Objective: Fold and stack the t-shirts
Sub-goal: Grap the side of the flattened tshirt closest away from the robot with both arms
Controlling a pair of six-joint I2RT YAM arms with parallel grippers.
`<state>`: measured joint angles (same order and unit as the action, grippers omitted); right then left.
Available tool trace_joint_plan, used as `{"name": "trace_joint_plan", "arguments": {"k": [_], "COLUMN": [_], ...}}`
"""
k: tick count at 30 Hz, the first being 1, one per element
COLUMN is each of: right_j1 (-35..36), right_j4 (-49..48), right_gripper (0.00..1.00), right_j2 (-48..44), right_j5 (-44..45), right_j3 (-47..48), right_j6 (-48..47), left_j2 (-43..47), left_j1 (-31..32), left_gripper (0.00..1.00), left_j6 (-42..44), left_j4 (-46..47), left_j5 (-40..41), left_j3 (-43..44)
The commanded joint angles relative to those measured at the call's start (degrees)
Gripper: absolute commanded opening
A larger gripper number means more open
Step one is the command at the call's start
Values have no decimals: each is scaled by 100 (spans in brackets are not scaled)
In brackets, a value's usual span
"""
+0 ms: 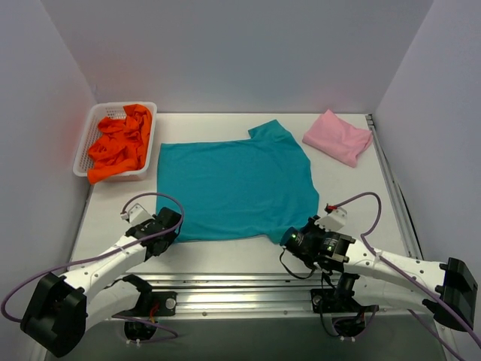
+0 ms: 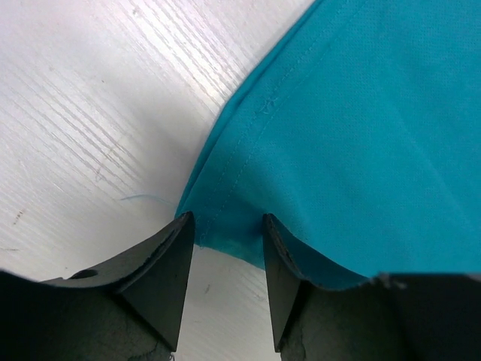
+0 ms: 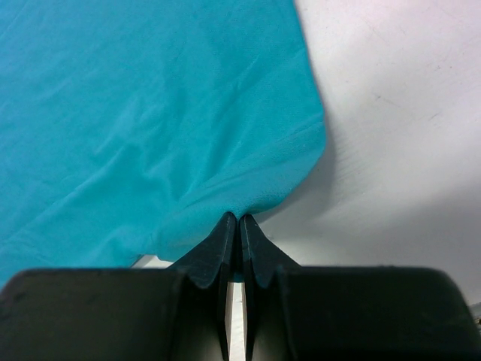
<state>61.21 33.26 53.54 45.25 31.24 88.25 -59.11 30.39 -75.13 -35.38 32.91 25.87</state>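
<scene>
The teal t-shirt [image 1: 233, 188] lies spread flat on the table, one sleeve showing at its far edge. My left gripper [image 1: 174, 228] is open at the shirt's near left corner [image 2: 225, 226], and the hem corner lies between the two fingers. My right gripper [image 1: 289, 239] is shut on the shirt's near right edge [image 3: 248, 197], pinching the cloth. A folded light pink t-shirt [image 1: 338, 137] lies at the far right. Crumpled orange t-shirts [image 1: 120, 144] fill the basket.
The white lattice basket [image 1: 88, 135] stands at the far left. White walls close in the table on three sides. A metal rail [image 1: 240, 289] runs along the near edge by the arm bases.
</scene>
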Motion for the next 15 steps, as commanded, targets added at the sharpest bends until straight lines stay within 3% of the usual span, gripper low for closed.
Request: {"name": "trace_joint_plan", "arguments": {"k": [1,8,15], "right_j1": [-65,-136,-215], "right_j4": [58,6,-3], "right_gripper": [0,0,0], "right_j2": [78,95,148], "right_j5": [396,414,414], "right_j3": [-31,-22,-4], "right_j6": [-124,-194,-220], "left_j2": [-12,-180,-635], "left_j1": [212,687,1056], "left_gripper": [49,50,49], "left_j6": [-238,-590,-713], "left_j4": [74,-189,162], "left_j5": [76,76,76], "left_j3": [164,340,252]}}
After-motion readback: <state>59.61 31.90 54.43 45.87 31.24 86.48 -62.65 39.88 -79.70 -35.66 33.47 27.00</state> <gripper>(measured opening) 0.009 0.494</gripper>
